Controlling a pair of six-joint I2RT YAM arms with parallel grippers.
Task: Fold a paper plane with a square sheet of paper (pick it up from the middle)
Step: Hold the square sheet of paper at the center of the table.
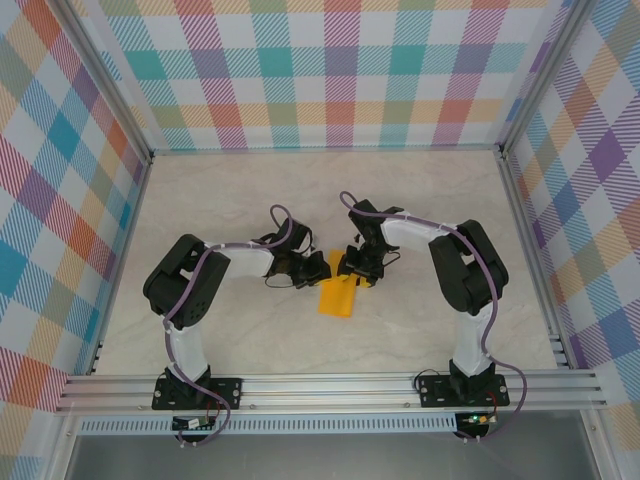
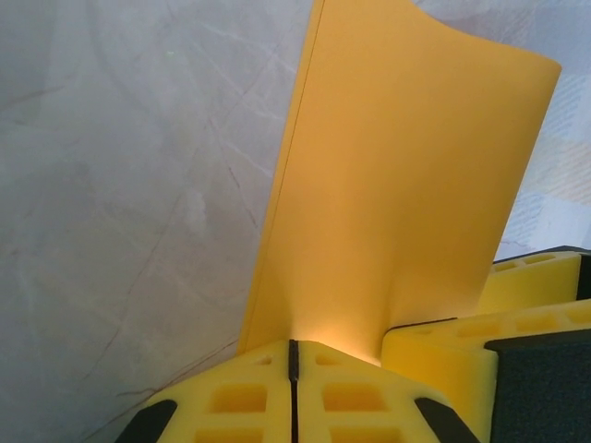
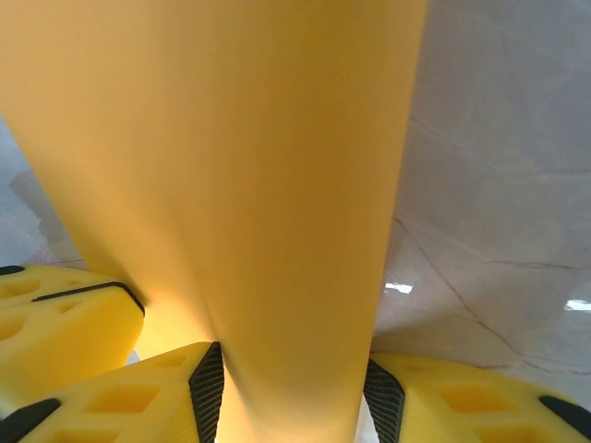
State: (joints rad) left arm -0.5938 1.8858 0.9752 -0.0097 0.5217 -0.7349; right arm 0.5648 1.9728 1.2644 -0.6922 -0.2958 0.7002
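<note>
Orange-yellow sheet of paper (image 1: pixel 337 298) sits at mid-bench, between the 2 arms. Its far end sticks out past the 2 grippers and its near end points toward the arm bases. From above the outline reads as a narrow rectangle rather than a square, so the sheet is bent or folded over. Whether the near end touches the bench (image 1: pixel 220 200) I cannot tell.

Left wrist view: the sheet (image 2: pixel 406 203) rises out of the left gripper (image 2: pixel 294 355), with 1 straight long edge on the left and a curved free edge on the right. The jaws are pressed together on the paper, with only a thin dark seam between the yellow fingers. The right gripper's fingers (image 2: pixel 531 281) are just beside it, at the same middle part of the sheet.

Right wrist view: the sheet (image 3: pixel 231 185) runs up as a broad curved band. The right gripper (image 3: pixel 291 369) has a black pad against each side of it, so the jaws stand partly apart with the bowed paper held between them. A left gripper finger (image 3: pixel 65 323) shows close by.

Top view: left gripper (image 1: pixel 325 268) and right gripper (image 1: pixel 350 268) are nearly tip to tip — both partway along the sheet. The bench is pale and marble-patterned. Checked walls (image 1: pixel 330 70) enclose 3 sides, and an aluminium rail (image 1: pixel 330 385) carries the bases.
</note>
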